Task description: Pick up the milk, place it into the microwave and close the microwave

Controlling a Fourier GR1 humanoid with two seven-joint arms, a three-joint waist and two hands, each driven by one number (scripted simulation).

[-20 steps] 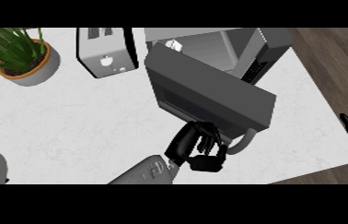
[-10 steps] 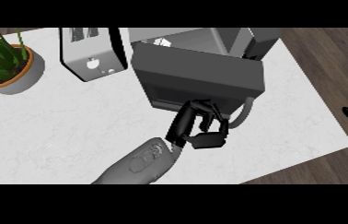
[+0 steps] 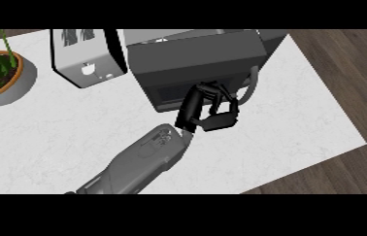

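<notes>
We see one grey forearm (image 3: 140, 160) come in from the lower edge and run diagonally up and to the right across the white tabletop (image 3: 64, 118). It ends in the left robot hand (image 3: 208, 109) at the front of the microwave (image 3: 193, 60). The wrist is bent so that the black hand rises toward the appliance. Its thumb is on the near side, away from the microwave door (image 3: 168, 92), and its fingers (image 3: 222, 118) are curled in toward the palm. We can make out nothing held between them. The door's curved handle (image 3: 251, 87) sits just to the right of the hand, and we cannot tell whether the hand touches it.

The door is still partly open, with a gap to the body of the microwave. A sliver of the white milk shows inside the microwave, over the door's top edge.

A silver toaster (image 3: 82, 55) stands just left of the microwave. A potted plant (image 3: 8, 70) is at the far left edge.
</notes>
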